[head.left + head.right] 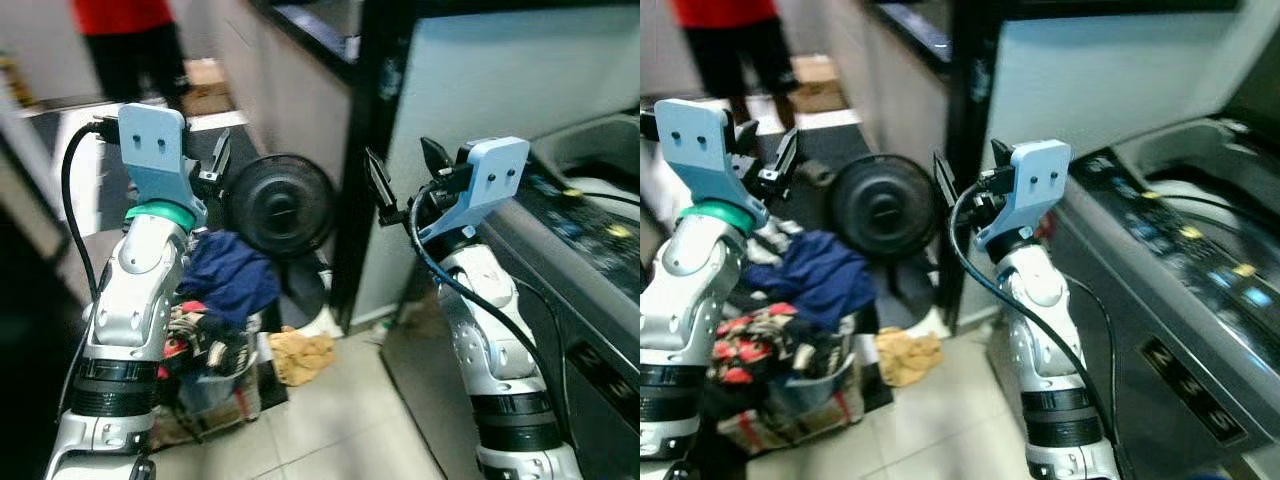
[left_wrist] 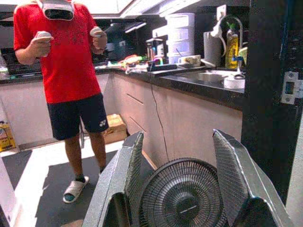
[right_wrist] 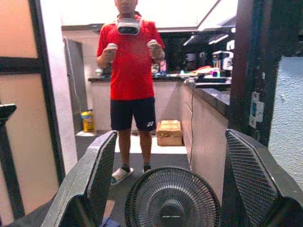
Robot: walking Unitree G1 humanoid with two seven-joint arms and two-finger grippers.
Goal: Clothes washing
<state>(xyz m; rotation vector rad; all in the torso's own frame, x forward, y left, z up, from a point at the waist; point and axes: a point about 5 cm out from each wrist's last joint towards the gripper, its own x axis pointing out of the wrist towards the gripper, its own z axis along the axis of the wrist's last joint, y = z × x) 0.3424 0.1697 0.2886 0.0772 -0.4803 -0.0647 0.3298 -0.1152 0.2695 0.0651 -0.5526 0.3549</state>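
Observation:
A basket (image 1: 213,388) of laundry stands on the floor at the lower left. On top lies a navy blue garment (image 1: 228,275), with a red and black patterned piece (image 1: 195,340) below it. A yellow cloth (image 1: 300,355) lies on the tiles beside the basket. The top-loading washing machine (image 1: 1180,260) runs along the right, with its lit control panel facing up. My left gripper (image 1: 215,165) is raised above the basket, open and empty. My right gripper (image 1: 403,165) is held up left of the machine, also open and empty.
A black floor fan (image 1: 280,205) stands straight ahead, by a dark door frame (image 1: 365,130). Beyond it, a person (image 3: 130,80) in a red shirt and headset stands on the kitchen floor. A counter (image 2: 189,82) runs along the right of that room.

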